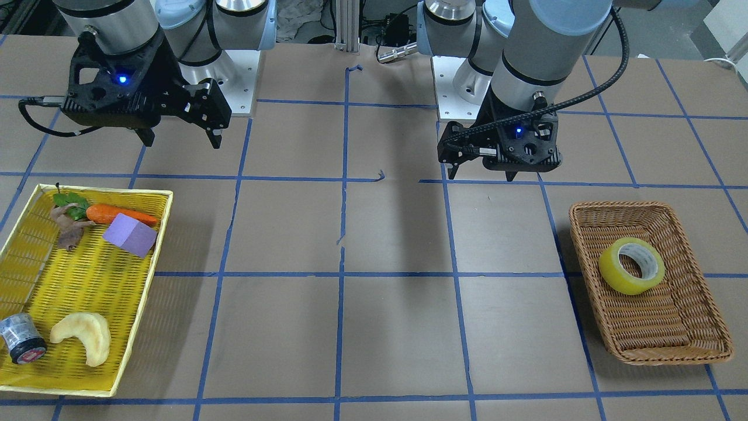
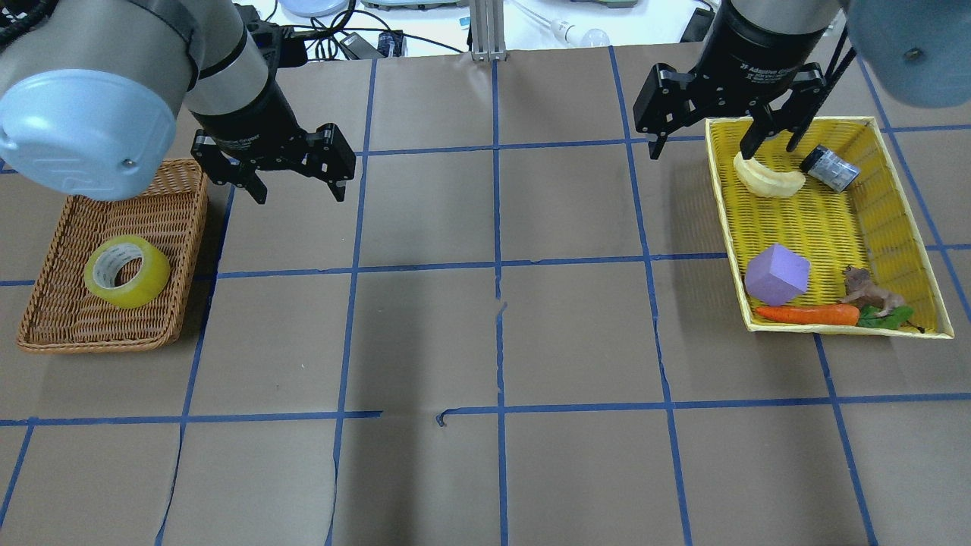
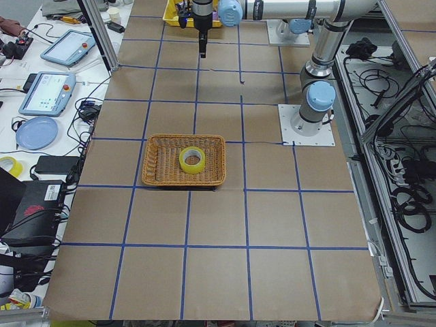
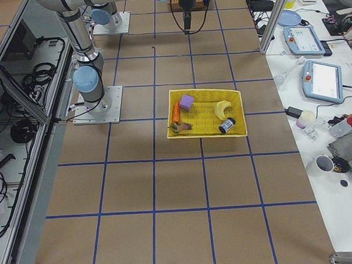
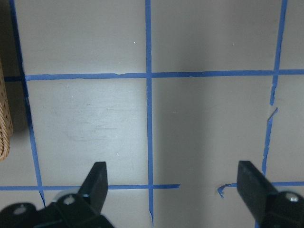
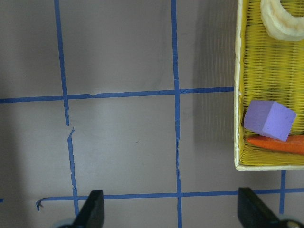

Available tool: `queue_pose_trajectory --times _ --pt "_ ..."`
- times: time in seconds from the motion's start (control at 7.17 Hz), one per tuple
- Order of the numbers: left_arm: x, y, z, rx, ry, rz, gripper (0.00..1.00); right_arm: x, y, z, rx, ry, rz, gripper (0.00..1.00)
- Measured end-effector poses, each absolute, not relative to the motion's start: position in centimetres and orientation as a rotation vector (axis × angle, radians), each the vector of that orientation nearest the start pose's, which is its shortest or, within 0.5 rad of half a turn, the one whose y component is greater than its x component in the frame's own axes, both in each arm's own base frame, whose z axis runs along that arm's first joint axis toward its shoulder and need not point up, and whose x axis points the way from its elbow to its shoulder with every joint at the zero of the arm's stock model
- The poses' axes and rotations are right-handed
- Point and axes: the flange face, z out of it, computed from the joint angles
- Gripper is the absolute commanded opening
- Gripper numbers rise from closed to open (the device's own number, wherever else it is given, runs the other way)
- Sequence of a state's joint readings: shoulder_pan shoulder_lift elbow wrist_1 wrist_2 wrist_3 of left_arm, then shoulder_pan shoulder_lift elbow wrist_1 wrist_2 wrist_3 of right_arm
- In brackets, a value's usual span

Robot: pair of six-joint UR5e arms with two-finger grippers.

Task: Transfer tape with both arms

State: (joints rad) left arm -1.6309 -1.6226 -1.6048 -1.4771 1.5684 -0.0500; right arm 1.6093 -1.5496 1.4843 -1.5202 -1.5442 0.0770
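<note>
**Op A:** Where did I log the tape (image 2: 127, 271)?

**Op B:** Lying flat in the wicker basket (image 2: 53, 318), hole up, near the middle. I had the left tool (image 2: 298, 188) hanging above the surface just beside the basket, jaws wide apart, empty. The right tool (image 2: 702, 144) hung by the yellow tray (image 2: 903, 197), also spread, holding nothing.

**Op A:** Handling?

**Op B:** I judged it light, stiff, slick-sided. Best hold: one finger inside the core, one outside, pinching the wall.
</note>
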Motion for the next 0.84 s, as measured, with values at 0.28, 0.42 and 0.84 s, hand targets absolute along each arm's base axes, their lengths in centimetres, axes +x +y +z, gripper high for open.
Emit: queue_pose_trajectory --times 0.28,0.42,0.84 --pt "-16.43 -50.43 45.40 0.019 3.145 -0.010 0.96 15.50 -49.55 51.52 0.059 3.114 -0.022 1.00" --pt "-16.42 -50.42 45.39 0.022 3.146 -0.010 0.96 15.50 -49.53 51.54 0.059 3.114 -0.022 1.00" --pt "-16.40 -50.37 45.38 0.031 3.145 -0.010 0.98 15.56 -49.52 51.47 0.058 3.113 -0.020 1.00"
